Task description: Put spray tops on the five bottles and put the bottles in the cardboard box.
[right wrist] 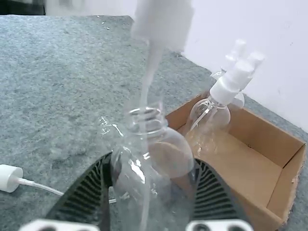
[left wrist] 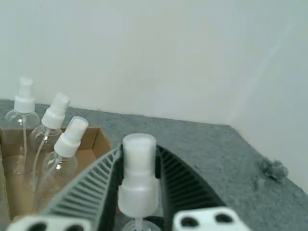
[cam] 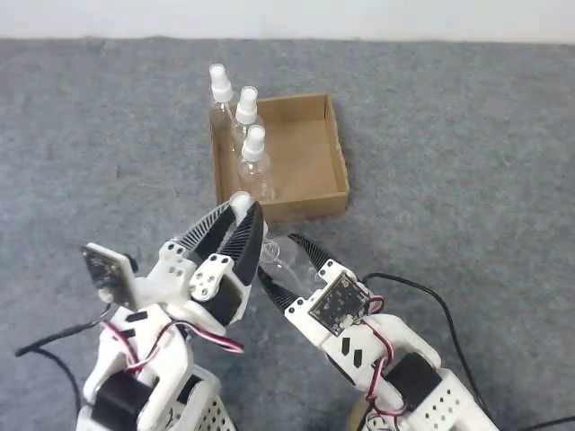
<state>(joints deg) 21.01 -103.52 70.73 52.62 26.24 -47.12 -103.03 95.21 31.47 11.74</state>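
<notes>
My left gripper (cam: 241, 209) is shut on a white spray top (cam: 240, 205), held upright (left wrist: 138, 173) with its dip tube hanging down. Just below it, my right gripper (cam: 280, 259) is shut on a clear open-necked bottle (cam: 286, 260). In the right wrist view the spray top (right wrist: 161, 19) hovers above the bottle (right wrist: 149, 159), and its tube runs down into the neck. The cardboard box (cam: 337, 153) stands just beyond both grippers. Three capped bottles (cam: 254, 153) stand along its left side (left wrist: 57, 144) (right wrist: 224, 96).
A loose spray top (right wrist: 9, 177) with its tube lies on the grey carpet beside the held bottle. The right half of the box floor (cam: 305, 153) is bare. Black cables (cam: 422, 296) trail behind the right arm.
</notes>
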